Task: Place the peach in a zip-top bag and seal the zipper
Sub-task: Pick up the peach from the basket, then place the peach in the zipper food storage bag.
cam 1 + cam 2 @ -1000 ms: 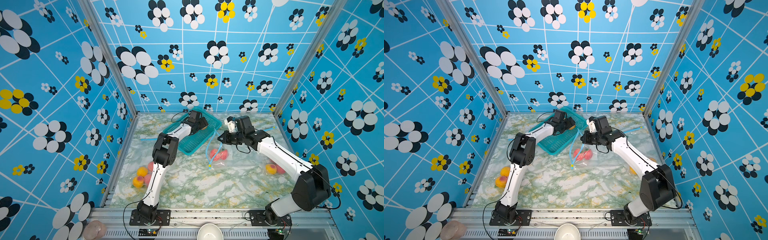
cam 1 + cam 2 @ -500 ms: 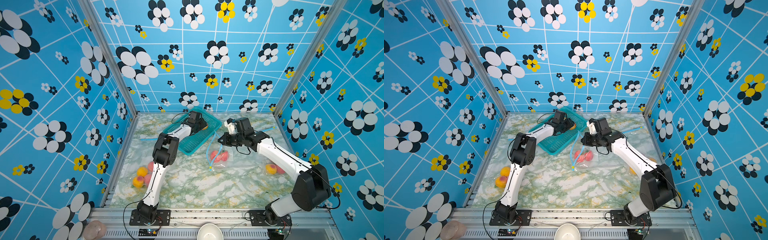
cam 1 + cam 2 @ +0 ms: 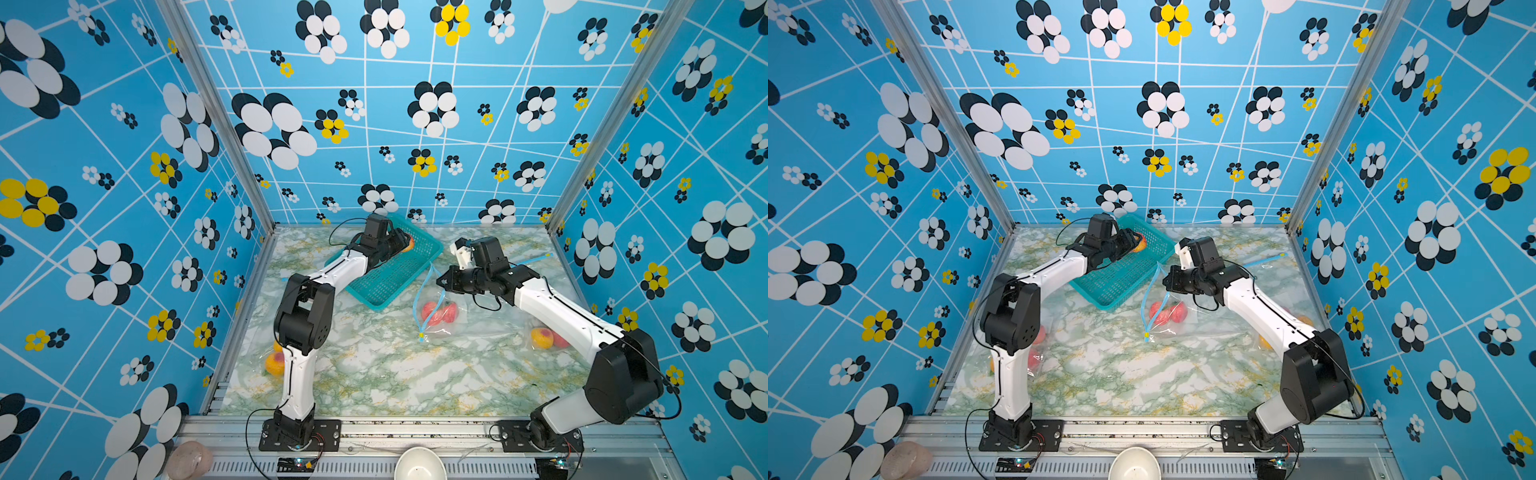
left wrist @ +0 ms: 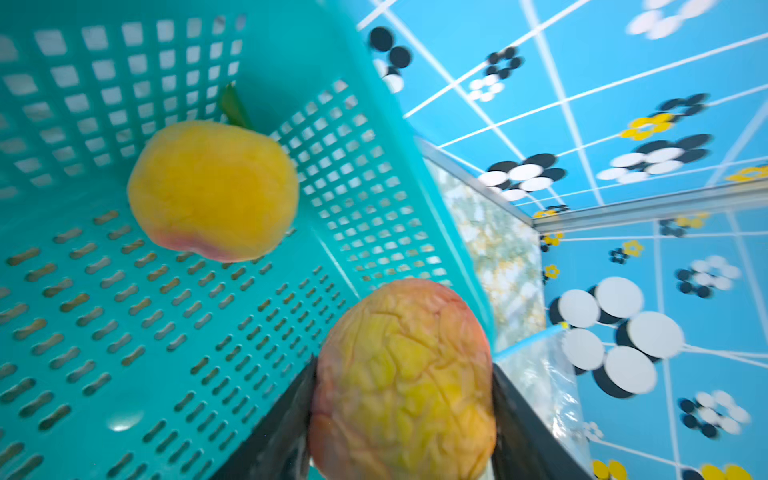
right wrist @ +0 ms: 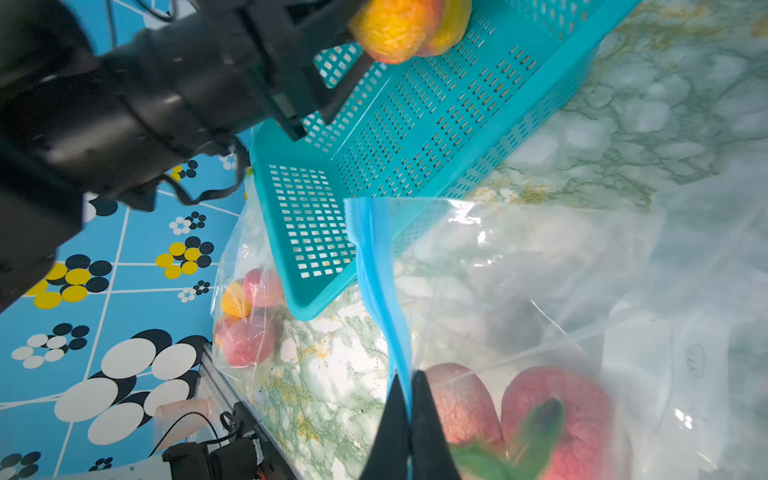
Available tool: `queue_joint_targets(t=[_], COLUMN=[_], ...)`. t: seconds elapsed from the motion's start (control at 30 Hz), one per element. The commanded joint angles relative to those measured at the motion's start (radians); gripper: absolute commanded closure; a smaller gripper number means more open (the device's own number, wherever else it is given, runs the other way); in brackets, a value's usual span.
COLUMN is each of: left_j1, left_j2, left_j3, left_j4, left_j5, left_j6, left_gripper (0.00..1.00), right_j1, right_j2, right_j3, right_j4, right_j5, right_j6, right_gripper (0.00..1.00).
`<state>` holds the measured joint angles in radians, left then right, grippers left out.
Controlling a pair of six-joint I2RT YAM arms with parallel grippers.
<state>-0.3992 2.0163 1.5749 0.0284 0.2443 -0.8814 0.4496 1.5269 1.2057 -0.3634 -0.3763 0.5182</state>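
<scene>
My left gripper [image 4: 405, 368] is shut on a wrinkled yellow-red peach [image 4: 403, 382] just above the teal basket [image 4: 104, 332]; both top views show this grip at the basket's far end [image 3: 401, 243] [image 3: 1131, 243]. A second yellow peach [image 4: 212, 191] lies in the basket. My right gripper [image 5: 410, 380] is shut on the blue zipper strip [image 5: 374, 266] of a clear zip-top bag [image 5: 540, 270], holding that edge up beside the basket [image 3: 441, 281]. Two red peaches [image 5: 461, 403] sit inside this bag [image 3: 440, 316].
A clear bag of peaches [image 3: 274, 361] lies at the front left by the left arm's base. A bag with peaches [image 3: 544, 337] lies under the right arm. A bag's blue zipper [image 3: 536, 258] shows at the far right. A white bowl [image 3: 417, 465] sits beyond the front rail.
The left gripper's jaws have narrowed onto the peach in the basket. The right arm has hardly moved and keeps its hold on the zipper strip.
</scene>
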Motion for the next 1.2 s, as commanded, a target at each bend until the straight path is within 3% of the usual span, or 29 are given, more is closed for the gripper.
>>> queue_joint_targets(t=[0.0,0.23,0.5,0.8,1.17], left_j1=[0.008,-0.047,-0.202,-0.257,-0.271], left_j2=[-0.147,-0.386,-0.568,-0.566,-0.483], left_j3=[-0.1,-0.314,-0.421,-0.508,-0.49], left_j4=[0.105,0.2,0.138,0.16,0.138], left_j5=[0.092,0.22,0.166,0.135,0.091], left_j6=[0.009,-0.025,0.04,0.02,0.041], left_gripper=[0.4,0.41,0.41,0.41,0.42], right_j1=[-0.021,-0.055,-0.065,-0.067,-0.065], right_j2=[-0.011,0.017,0.036,0.031,-0.03], right_j3=[-0.006,0.026,0.068,0.103,0.054], right_j4=[0.048,0.064,0.055,0.035,0.051], right_j5=[0.008,-0.001,-0.002,-0.024,-0.055], right_j6=[0.039,0.075,0.09,0.099,0.12], right_gripper=[1.0,1.0,1.0,1.0,1.0])
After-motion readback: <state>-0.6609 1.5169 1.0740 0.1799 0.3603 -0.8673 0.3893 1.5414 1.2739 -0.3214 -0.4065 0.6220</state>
